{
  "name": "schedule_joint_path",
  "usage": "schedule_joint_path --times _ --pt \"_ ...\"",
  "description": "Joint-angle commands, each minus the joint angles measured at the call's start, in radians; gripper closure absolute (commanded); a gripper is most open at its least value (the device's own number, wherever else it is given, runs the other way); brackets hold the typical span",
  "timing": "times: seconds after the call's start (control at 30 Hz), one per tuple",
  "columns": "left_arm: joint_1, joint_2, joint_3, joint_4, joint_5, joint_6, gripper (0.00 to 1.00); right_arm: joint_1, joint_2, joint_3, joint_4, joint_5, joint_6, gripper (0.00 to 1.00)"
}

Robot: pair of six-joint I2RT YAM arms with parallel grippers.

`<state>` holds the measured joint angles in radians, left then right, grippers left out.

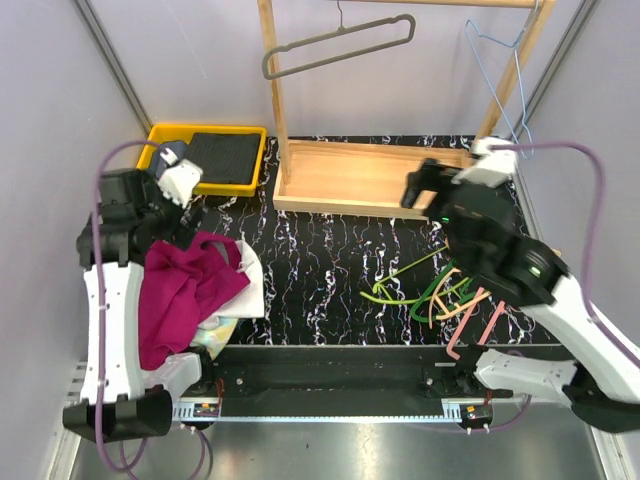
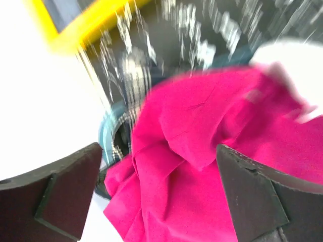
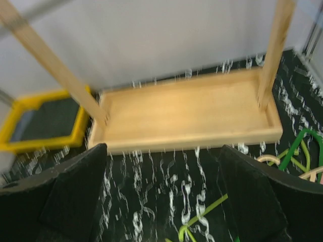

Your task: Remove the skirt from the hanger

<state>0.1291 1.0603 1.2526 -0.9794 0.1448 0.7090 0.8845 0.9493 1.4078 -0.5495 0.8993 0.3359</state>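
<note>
At the left of the bench (image 1: 330,255), the magenta skirt (image 1: 185,285) lay heaped under your left claw (image 2: 161,176), spread wide and empty; your right claw (image 3: 161,189) gaped empty too. Pinching 1 loose fold and lifting slowly looked wisest.

No readable text, perhaps lost to blur

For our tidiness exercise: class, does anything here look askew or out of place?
Yes. The grey hanger hangs tilted on the rack, coloured hangers lie tangled on the table, and the magenta skirt sits crumpled at the left edge.
</note>
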Motion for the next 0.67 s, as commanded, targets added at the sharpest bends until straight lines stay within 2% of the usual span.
schedule_joint_path --times 0.0,0.1,0.2,0.27,0.37,0.47,0.63 --pt "-0.046 -0.066 0.207 -0.16 0.199 -0.288 0.01 0.001 0.135 0.055 -0.285 -0.122 0.149 0.0" --pt "-0.056 -0.072 0.312 -0.179 0.236 -0.379 0.01 0.001 0.144 0.066 -0.305 -0.128 0.175 0.0" --pt "-0.055 -0.083 0.347 -0.2 0.297 -0.462 0.01 0.002 0.129 0.06 -0.313 -0.154 0.184 0.0" --pt "-0.055 -0.112 0.328 -0.188 0.352 -0.54 0.01 0.002 0.118 0.053 -0.313 -0.174 0.192 0.0" --pt "-0.057 -0.161 0.217 -0.082 0.369 -0.649 0.01 0.004 0.108 0.042 -0.31 -0.178 0.187 0.0" --pt "-0.066 -0.201 0.13 0.01 0.34 -0.697 0.01 0.002 0.111 0.052 -0.299 -0.195 0.164 0.0" --pt "-0.072 -0.178 0.113 0.079 0.297 -0.706 0.01 0.002 0.129 0.076 -0.29 -0.204 0.143 0.0"
